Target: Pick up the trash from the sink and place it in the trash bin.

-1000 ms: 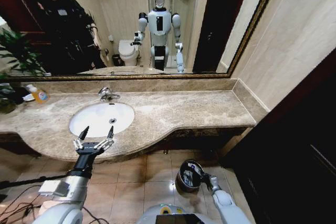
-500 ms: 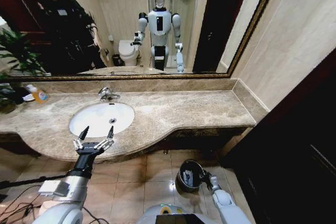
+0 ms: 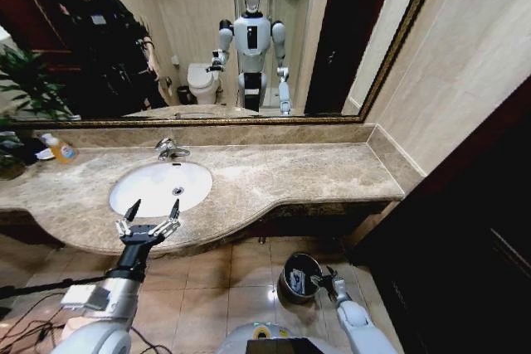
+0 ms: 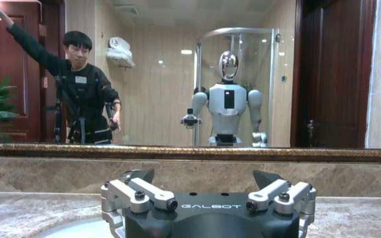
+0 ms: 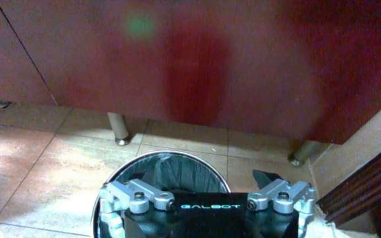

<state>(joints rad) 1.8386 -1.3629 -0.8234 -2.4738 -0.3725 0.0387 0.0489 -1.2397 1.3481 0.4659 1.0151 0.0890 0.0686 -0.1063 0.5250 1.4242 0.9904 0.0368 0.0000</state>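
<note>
White sink [image 3: 158,188] in counter; bin [image 3: 299,278] (dark) on floor.

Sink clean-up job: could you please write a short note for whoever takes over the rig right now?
Left hand: open, empty, hovering over the counter's front edge by the sink.
Right hand: open, empty, low beside the bin on the floor, below the counter; the wrist view shows only part of the bin.
Sink: basin looks bare white, no trash visible in it.
Bin: lined, a whitish item visible inside, too dark to tell more.
Done: sink seems cleared.
Left: confirm that nothing remains in the basin.
</note>
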